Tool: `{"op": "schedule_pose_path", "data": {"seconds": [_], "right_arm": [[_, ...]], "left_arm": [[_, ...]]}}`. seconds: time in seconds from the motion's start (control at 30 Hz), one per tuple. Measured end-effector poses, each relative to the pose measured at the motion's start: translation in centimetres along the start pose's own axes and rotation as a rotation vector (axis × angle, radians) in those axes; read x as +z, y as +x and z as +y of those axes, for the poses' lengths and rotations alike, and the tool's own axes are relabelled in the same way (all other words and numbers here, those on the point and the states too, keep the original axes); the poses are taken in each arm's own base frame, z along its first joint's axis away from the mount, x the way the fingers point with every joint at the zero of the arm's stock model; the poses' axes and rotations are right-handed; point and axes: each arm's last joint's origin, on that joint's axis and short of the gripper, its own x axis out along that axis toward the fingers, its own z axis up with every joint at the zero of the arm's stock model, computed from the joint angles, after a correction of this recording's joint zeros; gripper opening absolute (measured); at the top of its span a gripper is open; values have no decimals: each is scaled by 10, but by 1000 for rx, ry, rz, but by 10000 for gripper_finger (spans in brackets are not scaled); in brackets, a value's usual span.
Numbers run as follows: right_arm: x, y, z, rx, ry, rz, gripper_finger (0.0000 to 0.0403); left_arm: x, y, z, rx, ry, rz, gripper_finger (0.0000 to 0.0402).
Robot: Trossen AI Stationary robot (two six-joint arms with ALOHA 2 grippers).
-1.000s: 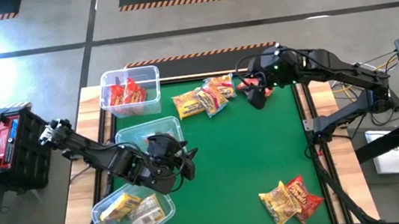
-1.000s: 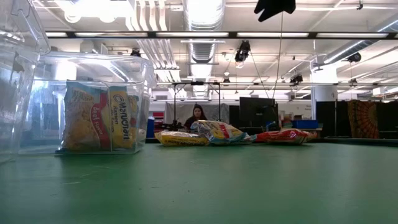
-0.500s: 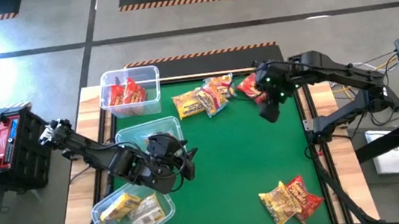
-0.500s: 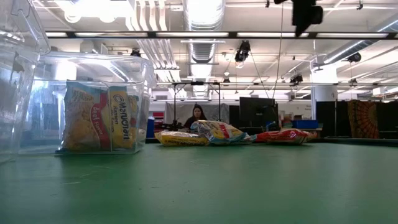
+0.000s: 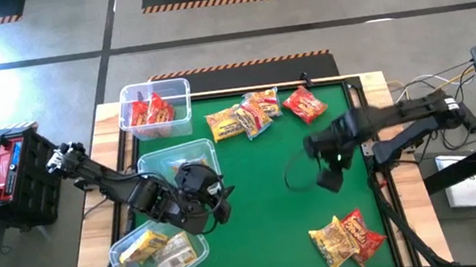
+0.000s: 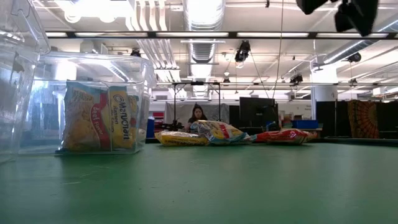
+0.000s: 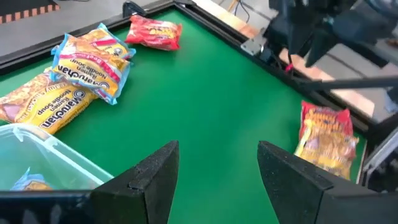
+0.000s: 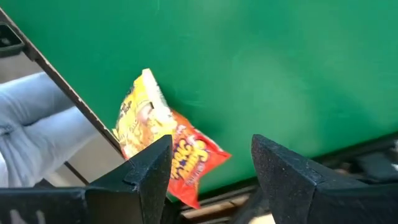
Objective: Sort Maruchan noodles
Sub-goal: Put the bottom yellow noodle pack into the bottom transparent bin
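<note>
Glossy red, yellow and orange-blue Maruchan noodles (image 5: 248,114) lie at the mat's twelve o'clock; two more packets (image 5: 346,239) sit at five o'clock. The right gripper (image 5: 327,177), fingers spread and empty, hovers at three o'clock, having swung there from the far edge. The left gripper (image 5: 219,203) waits at eight o'clock, also spread and empty.

Packets (image 5: 245,115) behind on mat (image 5: 273,201); bins (image 5: 156,107) left.
</note>
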Motion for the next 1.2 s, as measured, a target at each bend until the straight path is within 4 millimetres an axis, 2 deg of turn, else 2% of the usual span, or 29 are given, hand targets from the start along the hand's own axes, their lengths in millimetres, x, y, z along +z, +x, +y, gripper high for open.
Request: {"op": "schedule_pose_path", "data": {"seconds": [0.3, 0.47, 0.6, 0.87, 1.07, 1.2], "right_arm": [[-22, 72, 30, 164, -2, 52, 208], [-33, 103, 28, 184, 1, 111, 208], [-35, 117, 19, 158, 5, 124, 208], [-33, 144, 10, 245, -20, 111, 208], [-35, 153, 2, 216, -34, 107, 208], [-37, 158, 5, 295, -61, 127, 208]], "left_arm": [[-6, -4, -1, -31, 28, 69, 201], [-11, -9, -4, -55, 10, 89, 201], [-13, -13, -7, -74, -13, 88, 200], [-17, -13, -22, -153, -70, 65, 200], [-25, -9, -30, -173, -97, 68, 200], [-29, -5, -34, -176, -108, 77, 200]]}}
